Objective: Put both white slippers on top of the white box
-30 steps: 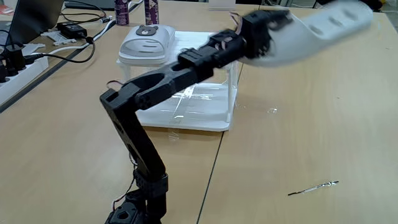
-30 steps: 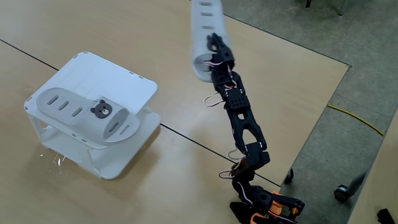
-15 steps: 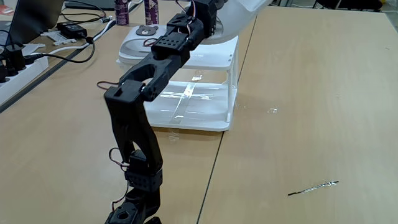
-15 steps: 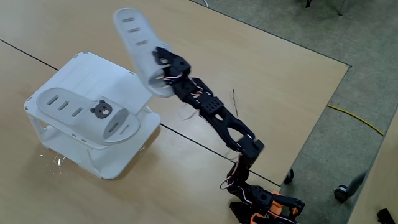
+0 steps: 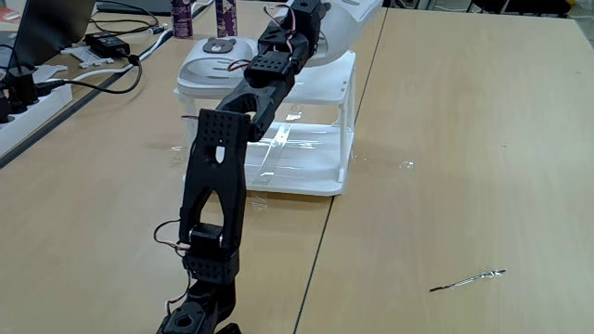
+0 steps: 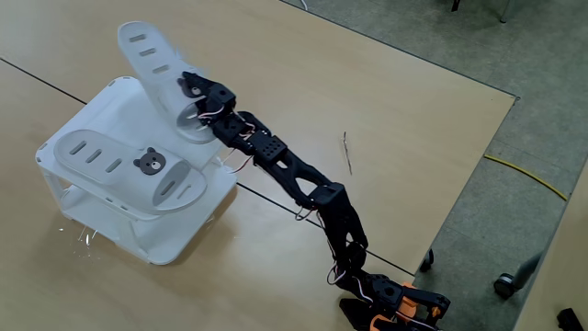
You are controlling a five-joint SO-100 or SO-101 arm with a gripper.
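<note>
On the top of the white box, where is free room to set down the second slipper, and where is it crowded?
On the white box, the free patch is the far strip of the slatted top between the resting slipper and the far edge. The held slipper in the gripper hangs over that strip. The near strip is crowded: the resting slipper fills it lengthwise.

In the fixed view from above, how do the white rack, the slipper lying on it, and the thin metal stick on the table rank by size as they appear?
1. White rack, clearly the largest.
2. Slipper lying on it, covering part of its top.
3. Thin metal stick, far smaller and very slim.
</note>
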